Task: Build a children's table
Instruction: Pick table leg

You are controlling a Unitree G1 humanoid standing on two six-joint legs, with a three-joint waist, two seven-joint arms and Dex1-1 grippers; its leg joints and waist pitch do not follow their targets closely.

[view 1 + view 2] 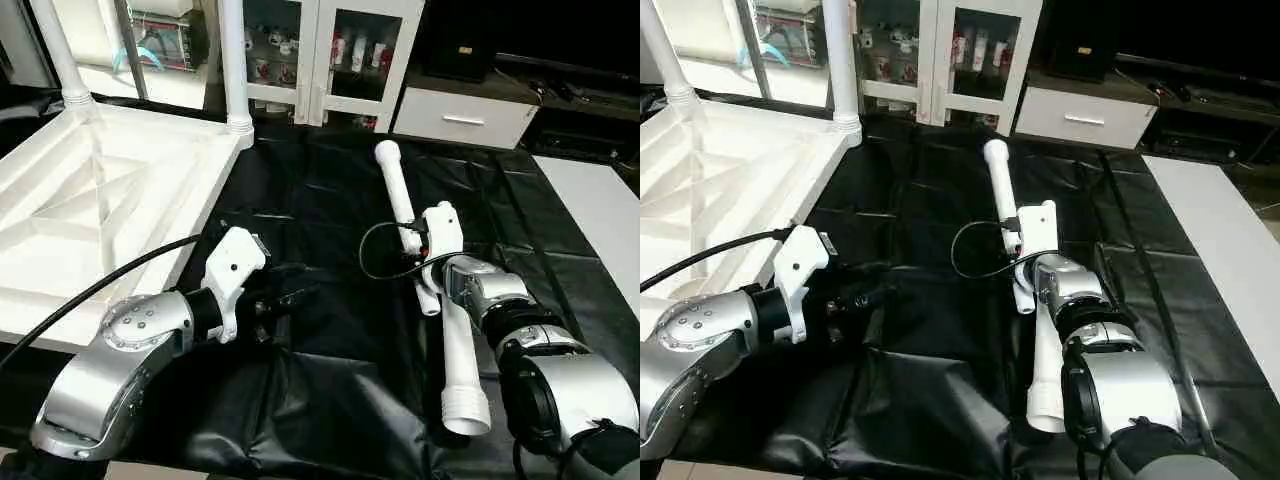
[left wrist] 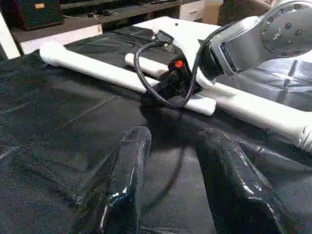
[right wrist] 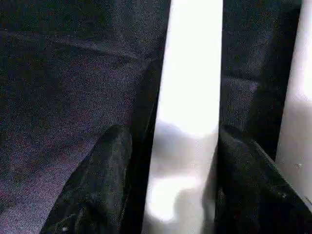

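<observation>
1. Our right gripper has its two black fingers on either side of a loose white leg lying on the black sheet. A gap still shows on one side, so we cannot tell whether it is gripped.
2. Our left gripper hovers over bare sheet with its fingers spread apart, holding nothing; we judge it is waiting to help.
3. A second loose leg lies just beside the first, partly under our right wrist.
4. The tabletop rests underside up at our left, ribs exposed so the sockets face upward; two legs already stand in its far corners.
</observation>
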